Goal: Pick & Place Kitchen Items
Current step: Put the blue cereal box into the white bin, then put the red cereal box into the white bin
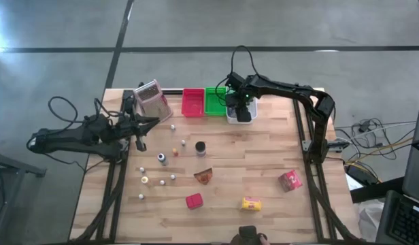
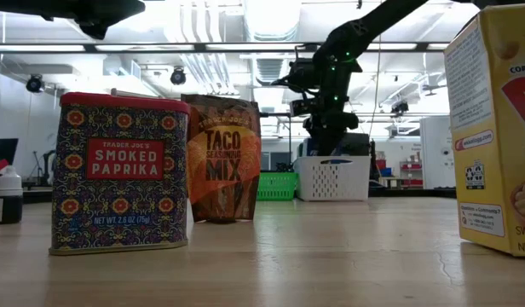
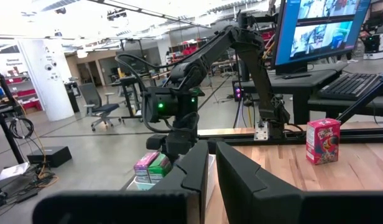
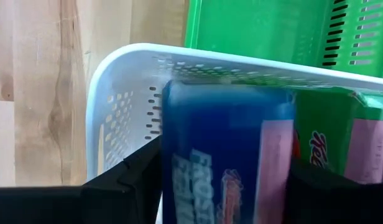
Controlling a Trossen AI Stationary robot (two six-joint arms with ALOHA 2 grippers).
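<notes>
From above, the right gripper (image 1: pixel 241 109) hangs over the white tray (image 1: pixel 231 118); many kitchen items, such as the yellow box (image 1: pixel 251 203), lie well apart, unplaced.

At table height, the paprika tin (image 2: pixel 119 173) waits.

The left wrist view shows the left gripper (image 3: pixel 210 180) closed and idle.

The right wrist view alone shows a blue box (image 4: pixel 226 155) between the right fingers (image 4: pixel 132 177) inside the tray; whether clamped or loosed, I cannot tell.
</notes>
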